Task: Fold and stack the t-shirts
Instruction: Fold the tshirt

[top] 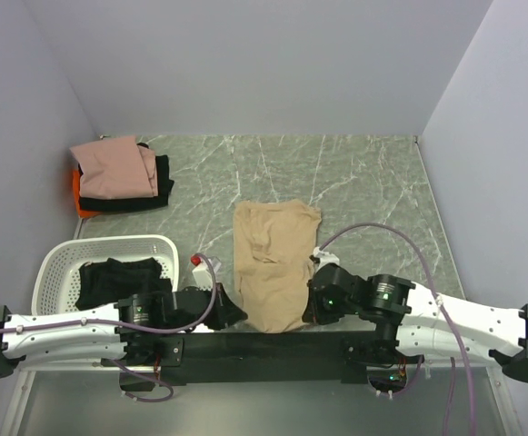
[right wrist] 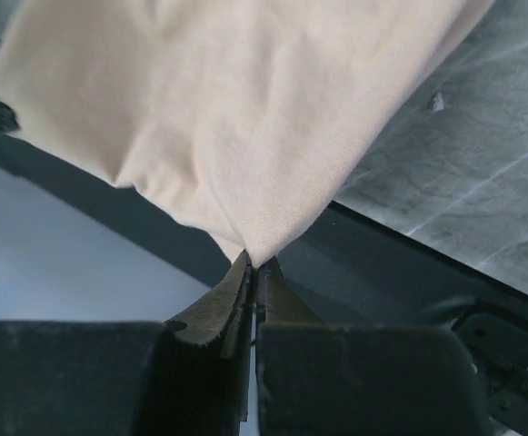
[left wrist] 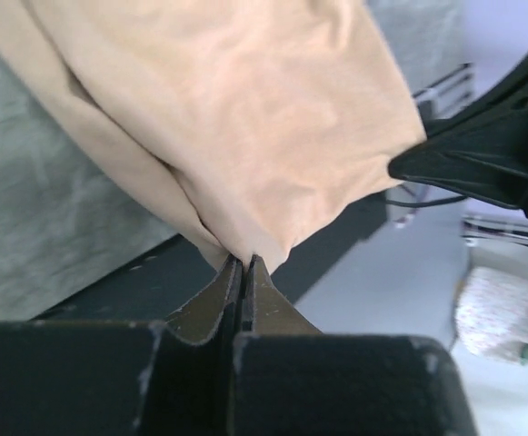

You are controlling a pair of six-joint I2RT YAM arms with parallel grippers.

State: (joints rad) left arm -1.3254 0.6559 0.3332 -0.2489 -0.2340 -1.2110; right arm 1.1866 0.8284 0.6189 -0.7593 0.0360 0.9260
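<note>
Top external: tan t-shirt (top: 275, 263) spread mid bench (top: 373, 182), long axis running near-to-far, collar end unclear | left hand (top: 236, 315) pinched tight on its near-left corner, right hand (top: 310, 307) pinched on its near-right corner | cloth extends straight ahead of both, equally near | likely next: carry near edge forward.

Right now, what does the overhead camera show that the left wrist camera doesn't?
Only overhead: the folded stack at the far left, and the basket with black cloth in it. Only the left wrist: the left gripper seen up close, its jaws shut on a corner of the tan shirt. Both: the tan shirt and the marbled table.
</note>
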